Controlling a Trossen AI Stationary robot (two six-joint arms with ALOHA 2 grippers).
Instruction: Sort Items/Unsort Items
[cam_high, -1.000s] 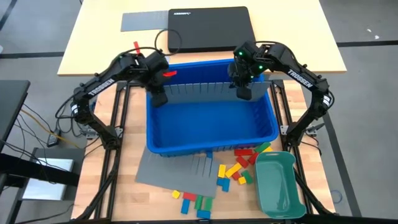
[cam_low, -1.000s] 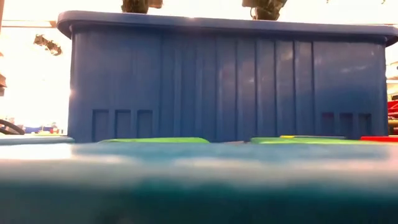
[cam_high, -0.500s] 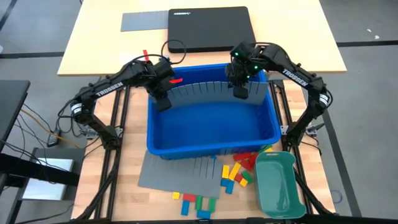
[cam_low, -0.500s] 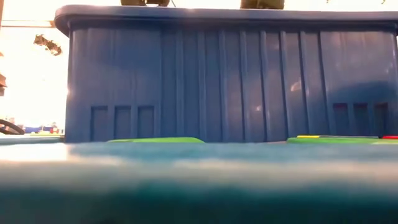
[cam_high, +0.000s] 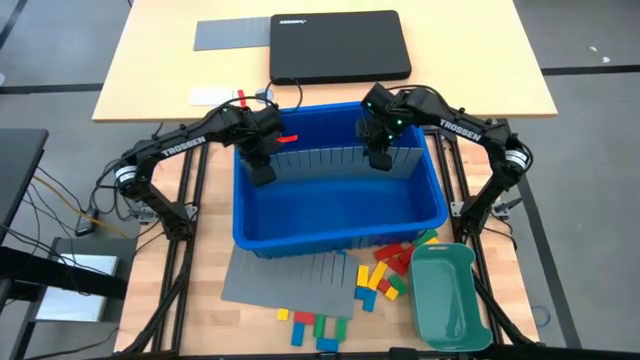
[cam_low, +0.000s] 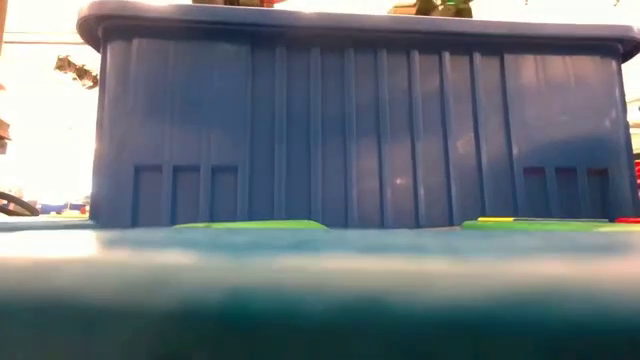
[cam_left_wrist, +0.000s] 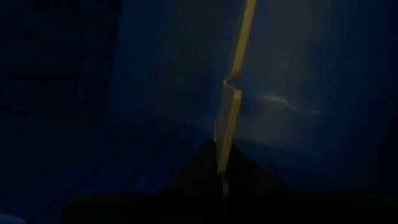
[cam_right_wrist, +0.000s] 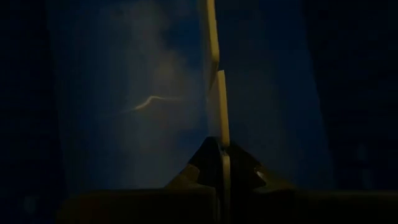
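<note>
Left gripper: reaches over the far-left rim of the blue bin, fingers shut; the wrist view shows them closed on a grey divider inside the bin, seen as a thin bright edge running up from the fingertips.

Blue bin: large, seemingly empty, standing level with a grey divider held upright inside it; its front edge sits over the grey divider sheet.

Right gripper: mirrors the left at the far-right part of the same upright divider, fingers likewise shut on it.

Blocks: red, yellow, green and blue pieces lie loose on the table in front of the bin, one cluster just beside the teal tray, a smaller group below the divider sheet. None appears to remain in the bin.

Laptop: closed, on the far table, not involved.

Handling note: the step in hand looks like lowering the upright divider into the bin with both arms. Both wrists should move together and level, so the divider does not twist or slip.
</note>
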